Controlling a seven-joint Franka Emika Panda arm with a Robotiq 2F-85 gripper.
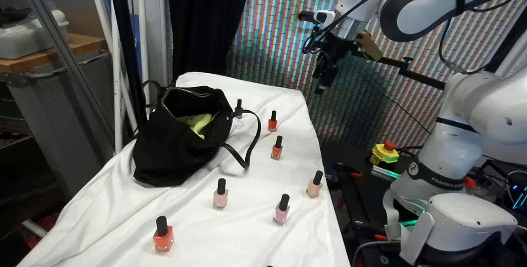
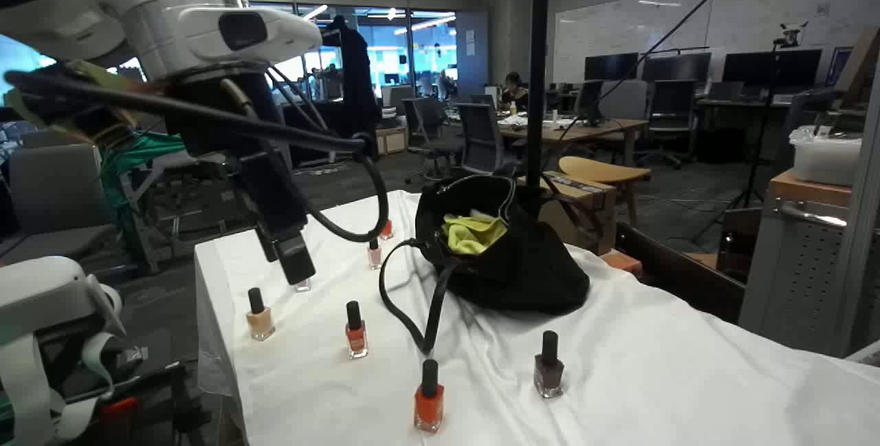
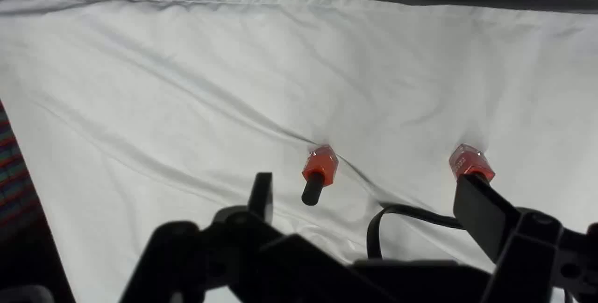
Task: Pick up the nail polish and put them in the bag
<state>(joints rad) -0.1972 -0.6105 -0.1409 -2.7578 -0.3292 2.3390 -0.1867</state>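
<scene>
Several small nail polish bottles with black caps stand upright on the white cloth. In an exterior view there are a red bottle (image 1: 272,125), an orange-red bottle (image 1: 276,152), a peach bottle (image 1: 313,189), pink bottles (image 1: 220,199) (image 1: 281,215), an orange bottle (image 1: 163,240) and a dark bottle (image 1: 239,112). The black bag (image 1: 177,152) stands open with yellow-green cloth inside; it also shows in an exterior view (image 2: 529,277). My gripper (image 1: 321,82) is open, empty and above the table edge. In the wrist view, a red bottle (image 3: 321,165) shows between the fingers (image 3: 364,184); the right finger partly covers another (image 3: 471,162).
The bag's handle (image 1: 251,143) loops out over the cloth toward the bottles. The cloth-covered table (image 2: 660,377) has a long edge beside the robot base. A yellow box with a red button (image 1: 385,153) stands by the base. A grey cart (image 2: 804,267) stands beyond the table.
</scene>
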